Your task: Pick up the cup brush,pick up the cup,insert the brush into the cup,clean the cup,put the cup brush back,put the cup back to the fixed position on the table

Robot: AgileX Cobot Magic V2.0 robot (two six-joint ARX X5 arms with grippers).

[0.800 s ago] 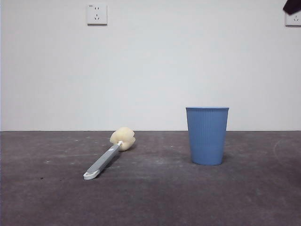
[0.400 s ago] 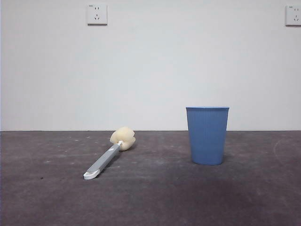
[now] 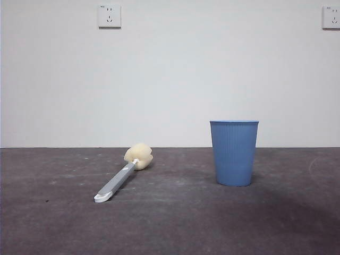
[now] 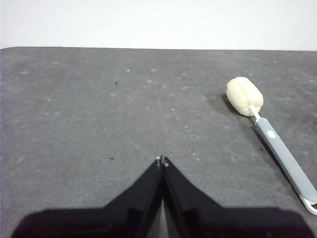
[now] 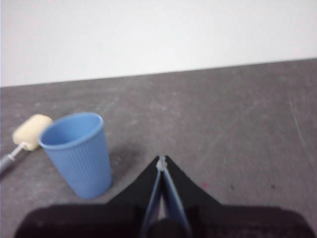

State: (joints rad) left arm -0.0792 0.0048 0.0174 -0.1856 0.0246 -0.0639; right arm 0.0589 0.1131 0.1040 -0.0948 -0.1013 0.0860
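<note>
The cup brush (image 3: pixel 123 176) lies flat on the table (image 3: pixel 170 223), left of centre, its cream sponge head (image 3: pixel 138 156) toward the wall and its white looped tip toward the camera. The blue ribbed cup (image 3: pixel 234 152) stands upright to its right, empty. In the left wrist view my left gripper (image 4: pixel 162 159) is shut with nothing in it, held back from the brush (image 4: pixel 277 148), which lies off to one side. My right gripper (image 5: pixel 162 161) is also shut and holds nothing; the cup (image 5: pixel 79 153) stands apart from it, with the brush's sponge (image 5: pixel 30 131) beyond. Neither arm shows in the front view.
A white wall rises behind the table with a power socket (image 3: pixel 109 16) at upper left and another (image 3: pixel 331 17) at the upper right corner. The table's far edge (image 4: pixel 148 48) runs along the wall.
A black gripper tip at the front view's top right corner has left the picture. The brush and cup have not moved.
</note>
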